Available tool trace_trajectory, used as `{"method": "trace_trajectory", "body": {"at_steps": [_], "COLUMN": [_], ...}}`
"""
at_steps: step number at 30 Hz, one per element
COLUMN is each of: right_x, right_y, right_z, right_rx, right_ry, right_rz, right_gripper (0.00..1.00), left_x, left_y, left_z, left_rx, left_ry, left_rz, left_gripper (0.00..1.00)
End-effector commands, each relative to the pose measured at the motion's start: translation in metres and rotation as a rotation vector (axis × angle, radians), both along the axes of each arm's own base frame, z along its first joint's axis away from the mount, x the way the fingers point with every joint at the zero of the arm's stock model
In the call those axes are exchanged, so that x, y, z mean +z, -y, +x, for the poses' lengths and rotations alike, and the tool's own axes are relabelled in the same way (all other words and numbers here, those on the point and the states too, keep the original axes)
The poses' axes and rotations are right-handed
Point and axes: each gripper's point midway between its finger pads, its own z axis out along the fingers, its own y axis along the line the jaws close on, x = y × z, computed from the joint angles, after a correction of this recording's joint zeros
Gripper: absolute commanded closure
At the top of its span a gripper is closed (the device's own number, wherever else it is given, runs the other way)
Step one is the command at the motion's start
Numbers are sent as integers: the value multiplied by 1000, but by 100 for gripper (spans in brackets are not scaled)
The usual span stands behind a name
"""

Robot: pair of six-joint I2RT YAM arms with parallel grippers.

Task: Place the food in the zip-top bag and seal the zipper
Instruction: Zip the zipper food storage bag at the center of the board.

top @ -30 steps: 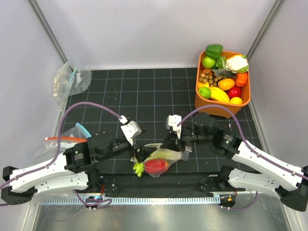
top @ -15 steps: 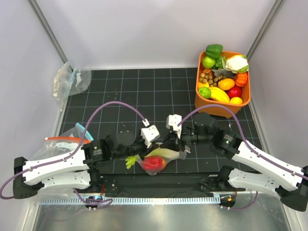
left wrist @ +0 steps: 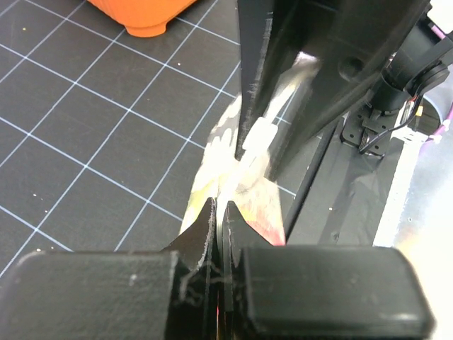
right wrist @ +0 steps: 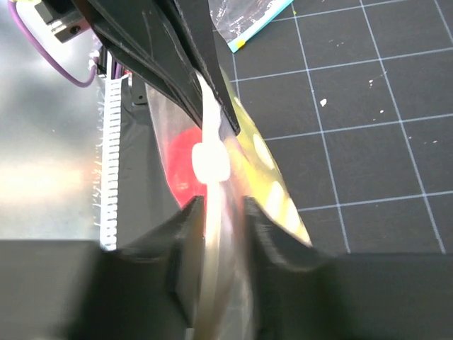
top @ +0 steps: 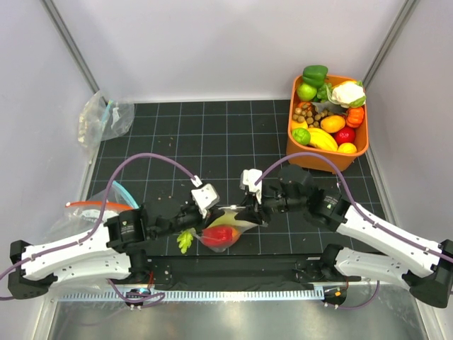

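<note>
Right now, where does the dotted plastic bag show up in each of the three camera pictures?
Top external: the dotted bag sits low in the centre of the picture.
Left wrist: dotted bag fills the middle, rising from the bottom.
Right wrist: dotted bag slants down the centre.
Shared landmark: the black grid mat.

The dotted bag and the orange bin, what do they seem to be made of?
The dotted bag looks like thin, clear, soft plastic film: the red food shows through it and it creases. The orange bin seems hard moulded plastic, smooth and a little glossy; its rim holds an even shape.
</note>
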Motion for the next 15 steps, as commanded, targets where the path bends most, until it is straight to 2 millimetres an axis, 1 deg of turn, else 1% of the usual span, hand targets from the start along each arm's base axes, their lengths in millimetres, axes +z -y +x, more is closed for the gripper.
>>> {"method": "trace_trajectory", "body": {"at_steps": [1, 2, 3, 4, 6, 7, 10, 12, 13, 15], "right_x": [27, 30, 29, 33, 33, 32, 31, 29, 31, 29], "right_y": [2, 2, 3, 3, 3, 2, -1, -2, -2, -3], "right_z": [0, 0, 0, -1, -3, -4, -4, -4, -4, -4], "right_rx": [-6, -11, -14, -12, -2, -1, 10, 12, 13, 15], "right_ry": [49, 51, 52, 58, 48, 42, 22, 15, 14, 8], "right_rz": [66, 75, 79, 93, 98, 94, 81, 75, 79, 75], "right_gripper": [73, 91, 98, 99, 99, 99, 99, 99, 99, 99], "left_x": [16, 15, 15, 15, 19, 22, 40, 46, 48, 45], "left_y": [6, 7, 7, 7, 7, 8, 14, 18, 24, 30], "left_z": [6, 6, 6, 6, 5, 4, -5, -9, -10, -9], "left_rx": [21, 18, 18, 19, 3, -4, -69, -99, -115, -127], "left_ry": [24, 23, 22, 24, 35, 40, 54, 57, 52, 44], "left_rz": [-59, -53, -50, -50, -60, -68, -113, -118, -110, -83], "left_gripper": [100, 100, 100, 92, 77, 63, 47, 44, 42, 41]}}
